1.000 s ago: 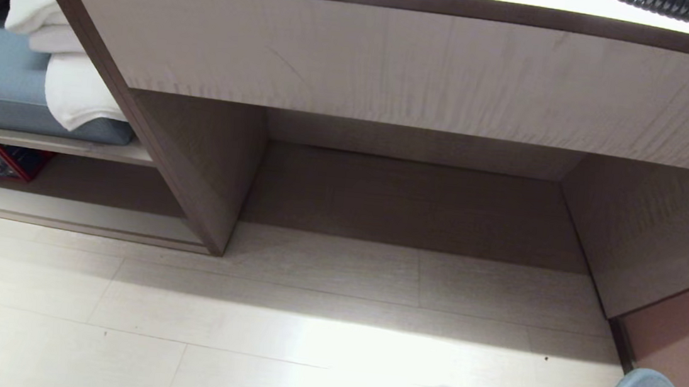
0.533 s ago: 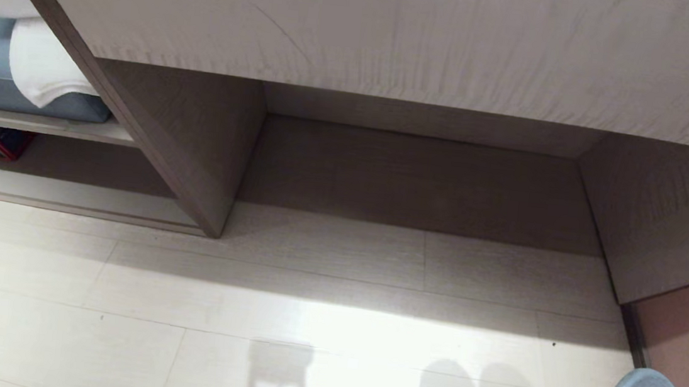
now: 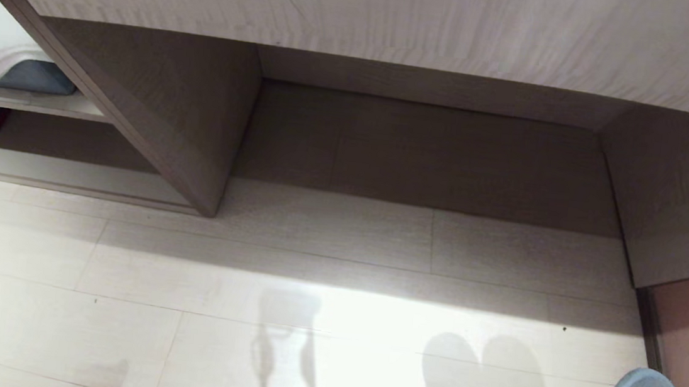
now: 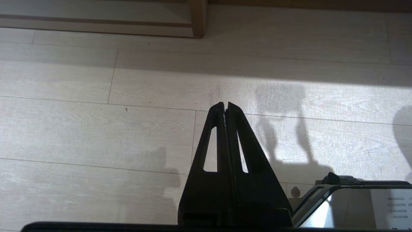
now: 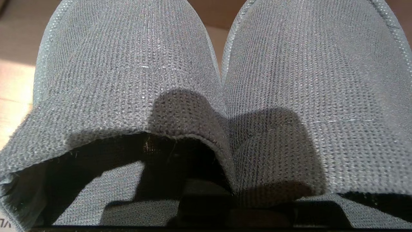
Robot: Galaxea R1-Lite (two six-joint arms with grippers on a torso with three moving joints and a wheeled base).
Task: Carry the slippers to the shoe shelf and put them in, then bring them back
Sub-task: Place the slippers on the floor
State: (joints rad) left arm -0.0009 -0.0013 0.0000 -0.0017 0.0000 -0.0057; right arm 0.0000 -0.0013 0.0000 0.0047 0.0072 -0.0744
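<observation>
- Carrying step is in hand, by my judgement: the slippers sit pinched side by side in the right gripper, clenched on their inner edges, toes pointing away from it.
- Shoe shelf lies ahead of that gripper and off to the left, past the bare-floored recess; the next move likely calls for shifting leftward, then lowering the pair onto its pale base board.
- Left gripper hangs over the floor, pressed shut and empty.
</observation>
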